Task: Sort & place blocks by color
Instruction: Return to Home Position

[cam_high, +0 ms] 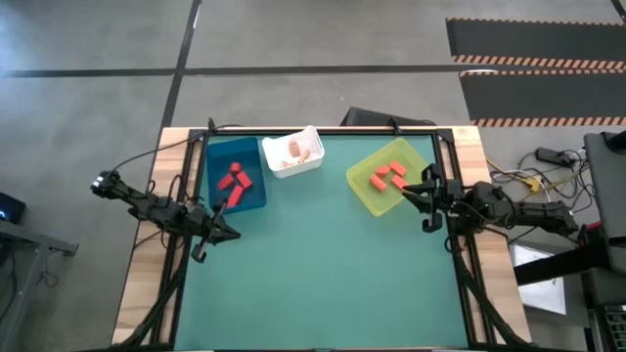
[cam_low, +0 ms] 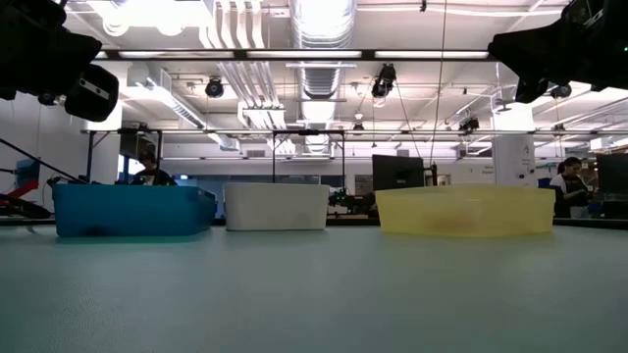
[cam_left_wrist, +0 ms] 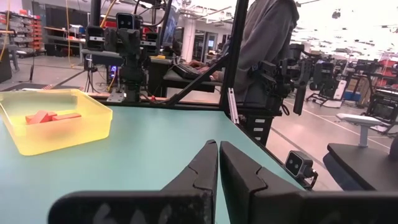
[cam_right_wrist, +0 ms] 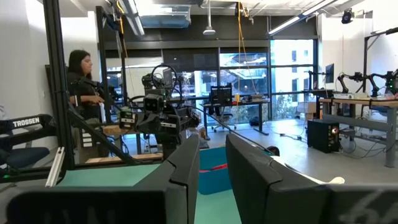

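Note:
Every block lies inside a bin at the table's far side. Red blocks [cam_high: 233,180] sit in the blue bin [cam_high: 252,156], pale tan blocks [cam_high: 296,150] in the white bin [cam_high: 293,168], and orange blocks [cam_high: 387,176] in the yellow-green bin [cam_high: 367,196]. My left gripper [cam_high: 227,220] [cam_left_wrist: 218,163] hovers shut just near of the blue bin, holding nothing. My right gripper [cam_high: 411,196] [cam_right_wrist: 213,165] hovers open beside the yellow-green bin's near right corner, also holding nothing. Between its fingers, the right wrist view shows the blue bin [cam_right_wrist: 214,179] far off.
The green mat [cam_high: 323,274] stretches from the bins to the table's near edge. In the low view the three bins [cam_low: 277,207] stand in a row and both arms hang at the upper corners. A person [cam_left_wrist: 267,50] stands beyond the table's right side, another person [cam_right_wrist: 81,78] beyond its left.

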{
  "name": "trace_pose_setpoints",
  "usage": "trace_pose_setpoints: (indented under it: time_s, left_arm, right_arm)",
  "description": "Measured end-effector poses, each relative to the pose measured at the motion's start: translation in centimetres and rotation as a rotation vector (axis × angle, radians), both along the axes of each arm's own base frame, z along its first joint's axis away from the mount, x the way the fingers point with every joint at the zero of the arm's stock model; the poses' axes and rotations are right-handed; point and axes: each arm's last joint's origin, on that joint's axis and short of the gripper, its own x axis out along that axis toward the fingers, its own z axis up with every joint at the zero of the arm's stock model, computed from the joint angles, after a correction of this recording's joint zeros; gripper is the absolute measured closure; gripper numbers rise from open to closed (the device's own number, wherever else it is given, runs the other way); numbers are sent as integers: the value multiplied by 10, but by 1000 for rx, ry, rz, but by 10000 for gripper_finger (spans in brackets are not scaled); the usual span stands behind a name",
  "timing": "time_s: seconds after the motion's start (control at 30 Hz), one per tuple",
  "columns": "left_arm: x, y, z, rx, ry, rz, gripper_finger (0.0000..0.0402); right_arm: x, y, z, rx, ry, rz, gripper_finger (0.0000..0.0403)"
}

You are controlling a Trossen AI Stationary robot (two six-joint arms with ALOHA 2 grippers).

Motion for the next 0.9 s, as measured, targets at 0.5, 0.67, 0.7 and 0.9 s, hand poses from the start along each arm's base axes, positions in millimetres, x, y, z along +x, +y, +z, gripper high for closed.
trace_pose_setpoints:
  time_s: [0.5,0.67,0.7,0.9]
  left_arm:
    - [0,0,0,0,0,0,400]
    - [0,0,0,0,0,0,400]
    - [0,0,0,0,0,0,400]
    - [0,0,0,0,0,0,400]
  right_arm:
    - [0,0,0,0,0,0,320]
    - [0,0,0,0,0,0,329]
    - [0,0,0,0,0,0,331]
    - [0,0,0,0,0,0,334]
